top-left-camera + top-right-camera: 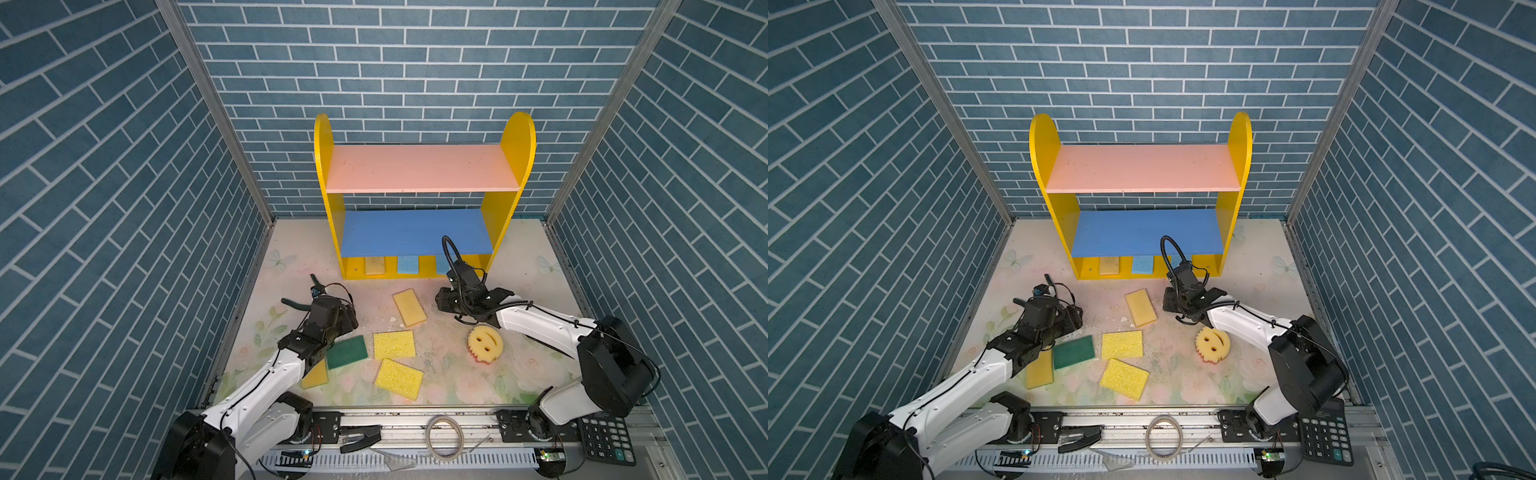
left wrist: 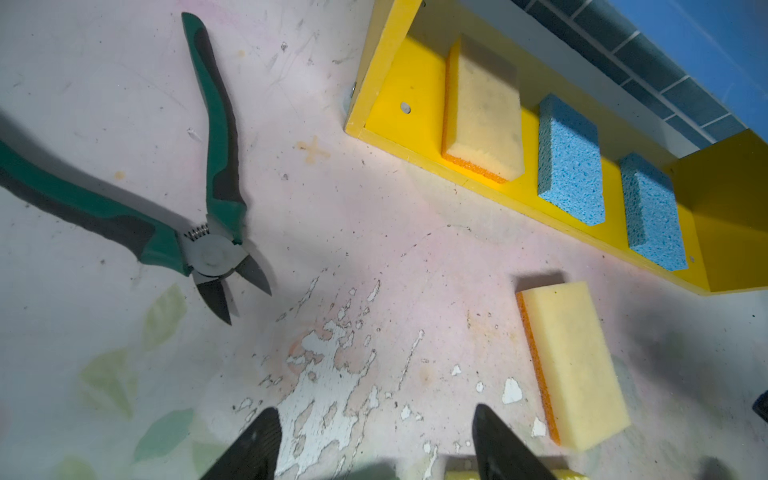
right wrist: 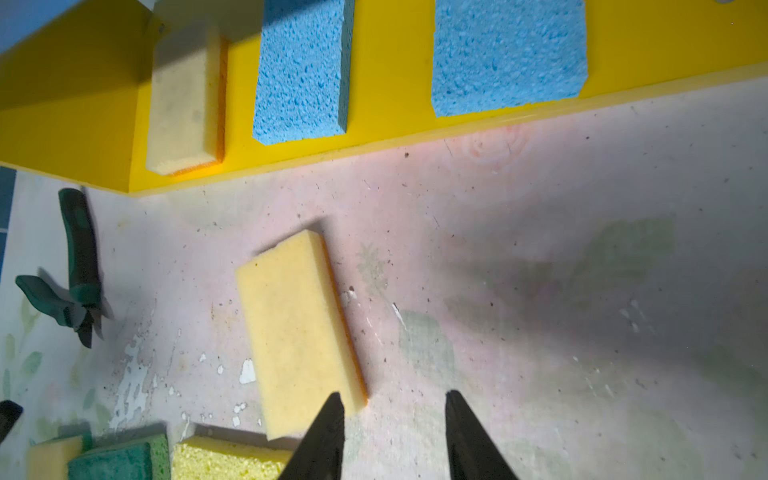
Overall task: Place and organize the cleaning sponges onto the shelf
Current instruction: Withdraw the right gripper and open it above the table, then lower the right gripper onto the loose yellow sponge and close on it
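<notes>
Sponge [image 1: 409,308] flat — long axis roughly toward shelf [image 1: 519,141].

blue sponges [image 2: 571,160]: open-pored foam, rough, matt. tan sponge [image 2: 484,112]: finer foam, orange scrubby layer. shelf [image 2: 399,83]: smooth painted board, slight sheen. table [image 2: 332,361]: floral print cover, pretty scuffed, flaking white. cutters [image 2: 216,257]: rubbery grips, dull metal blades.

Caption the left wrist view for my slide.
Open left gripper over the table: tan foam sponge and two light blue foam sponges on the shelf's yellow base, green-handled cutters nearby.
</notes>
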